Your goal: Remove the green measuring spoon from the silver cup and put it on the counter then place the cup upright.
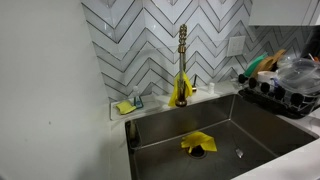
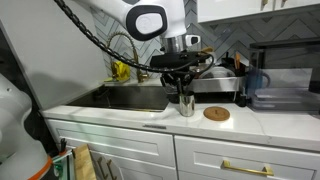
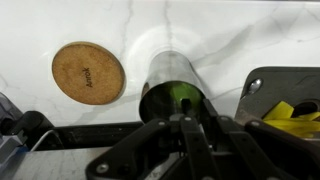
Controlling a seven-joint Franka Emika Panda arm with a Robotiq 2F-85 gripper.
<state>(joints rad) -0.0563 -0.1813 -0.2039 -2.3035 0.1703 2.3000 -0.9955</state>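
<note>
Poised close above the silver cup [image 2: 187, 105], the gripper [image 2: 183, 90] is seen with its linkages drawn in toward the cup's mouth. Whether the fingers are apart, together or clamped on something cannot be told, since the tips are hidden against the dark opening in the wrist view. The cup is found on the counter [image 2: 250, 122] just beside the sink [image 2: 130, 97], between the sink and a cork coaster [image 2: 216, 114]. In an exterior view it appears taller than wide, so it is judged to be upright or nearly so. A small green glint, taken to be the green measuring spoon [image 3: 183, 100], is made out inside the cup's mouth in the wrist view, and no green thing is seen lying on the counter beside the sink. The task is therefore judged to be at its first step: the spoon is not yet lifted out or laid on the counter. After that the cup's stance has to be checked and it has to be stood upright if needed.
</note>
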